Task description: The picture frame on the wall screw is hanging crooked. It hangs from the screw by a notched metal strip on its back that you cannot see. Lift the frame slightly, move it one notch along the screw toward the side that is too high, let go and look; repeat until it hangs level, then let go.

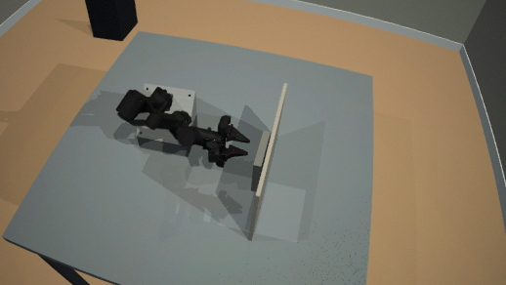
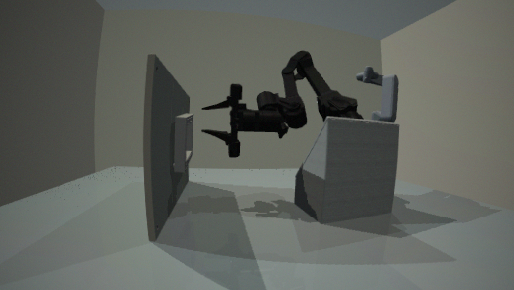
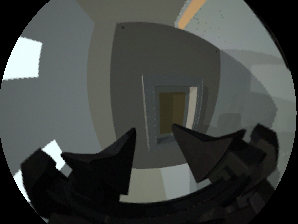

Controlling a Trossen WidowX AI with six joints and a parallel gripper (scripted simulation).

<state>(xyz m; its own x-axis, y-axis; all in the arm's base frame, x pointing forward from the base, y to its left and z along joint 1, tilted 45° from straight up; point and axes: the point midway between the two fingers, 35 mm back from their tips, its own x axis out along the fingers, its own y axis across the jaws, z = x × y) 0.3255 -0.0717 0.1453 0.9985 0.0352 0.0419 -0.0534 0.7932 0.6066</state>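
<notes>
On the near face of the panel (image 1: 278,115) (image 2: 170,149) (image 3: 137,55), turned toward the arm (image 1: 163,119) (image 2: 318,79), sits the frame (image 1: 262,148) (image 2: 180,144) (image 3: 148,115). The claw (image 1: 249,146) (image 2: 202,119) (image 3: 153,128) stands in front of the panel, on the arm's side, its fingers fairly wide apart with nothing between them, their tips near the frame but short of it.

From here the likeliest trouble is a poor approach. If the claw drives straight on while off to one side, a tip could poke the frame's inner picture or knock its border, swinging it or pushing it against the panel. Should the grip close on too little of the border, the frame may slip as it is lifted. Too high a lift could bring the hidden strip clean off the screw, and the frame would drop to the foot of the panel; too small a lift would leave the notch caught, so the sideways move would only twist it. The tilt is also hard to judge from these slanted views, so a shift toward the wrong side is possible.

The frame is small and grey, with a raised rectangular border, a pale inner side and a brownish-yellow middle. Which side is too high, I cannot tell.
</notes>
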